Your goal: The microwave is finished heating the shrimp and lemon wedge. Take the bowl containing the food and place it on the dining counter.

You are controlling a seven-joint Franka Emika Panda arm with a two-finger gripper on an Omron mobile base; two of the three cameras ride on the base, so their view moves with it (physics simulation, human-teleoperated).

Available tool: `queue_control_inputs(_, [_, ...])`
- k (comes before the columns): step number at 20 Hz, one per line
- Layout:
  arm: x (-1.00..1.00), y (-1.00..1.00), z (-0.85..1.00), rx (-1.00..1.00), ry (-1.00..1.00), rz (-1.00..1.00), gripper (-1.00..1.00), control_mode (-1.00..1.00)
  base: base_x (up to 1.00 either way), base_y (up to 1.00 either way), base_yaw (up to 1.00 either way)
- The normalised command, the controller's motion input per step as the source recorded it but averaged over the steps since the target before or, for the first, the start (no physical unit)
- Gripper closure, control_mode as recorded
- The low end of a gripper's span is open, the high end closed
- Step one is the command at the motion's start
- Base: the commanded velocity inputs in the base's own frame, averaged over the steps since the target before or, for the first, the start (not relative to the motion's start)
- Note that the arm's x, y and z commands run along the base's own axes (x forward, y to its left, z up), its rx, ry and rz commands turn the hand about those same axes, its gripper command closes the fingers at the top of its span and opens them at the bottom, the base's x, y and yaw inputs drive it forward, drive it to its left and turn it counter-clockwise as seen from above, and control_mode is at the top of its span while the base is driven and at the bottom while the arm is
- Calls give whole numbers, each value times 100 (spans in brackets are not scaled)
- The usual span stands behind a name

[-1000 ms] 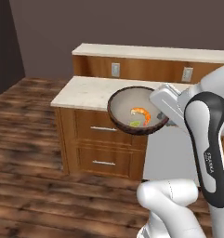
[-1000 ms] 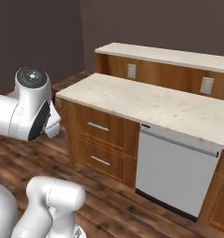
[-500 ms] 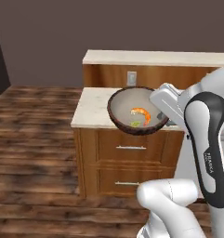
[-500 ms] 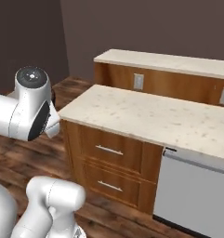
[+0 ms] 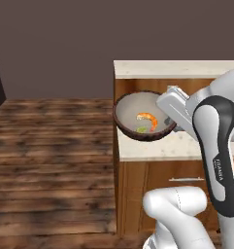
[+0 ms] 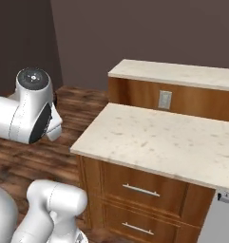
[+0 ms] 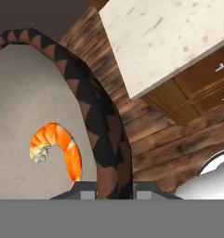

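While pincer [image 5: 173, 110] clamps rim, bowl [image 5: 133, 113] held left

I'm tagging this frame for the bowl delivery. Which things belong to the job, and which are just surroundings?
Job:
- bowl, gripped at its rim by the gripper
- shrimp inside it
- lemon wedge beside the shrimp
- speckled beige counter, likely the drop-off

Surroundings:
- drawers
- wall outlet
- wooden floor

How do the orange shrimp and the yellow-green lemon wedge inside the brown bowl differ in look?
The curled orange shrimp is brighter and looks bigger than the small yellow-green lemon wedge. The shrimp lies nearer the middle, the wedge lower, near the dark rim. Both rest on the pale inside of the round dark-brown bowl.
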Motion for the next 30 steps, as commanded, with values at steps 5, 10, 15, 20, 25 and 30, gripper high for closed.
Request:
queue_control_inputs(5, [0,0,0,0,0,0,100,100,92,100,-22])
queue_control_inputs(10, [0,0,0,0,0,0,100,100,59,100,-24])
queue_control_inputs(15, [0,0,0,0,0,0,100,100,68,100,-41])
queue_control_inputs(20, [0,0,0,0,0,0,100,100,89,98,-57])
queue_control_inputs(25, [0,0,0,0,0,0,100,100,95,90,-62])
queue_control_inputs(30, [0,0,0,0,0,0,100,100,93,83,-64])
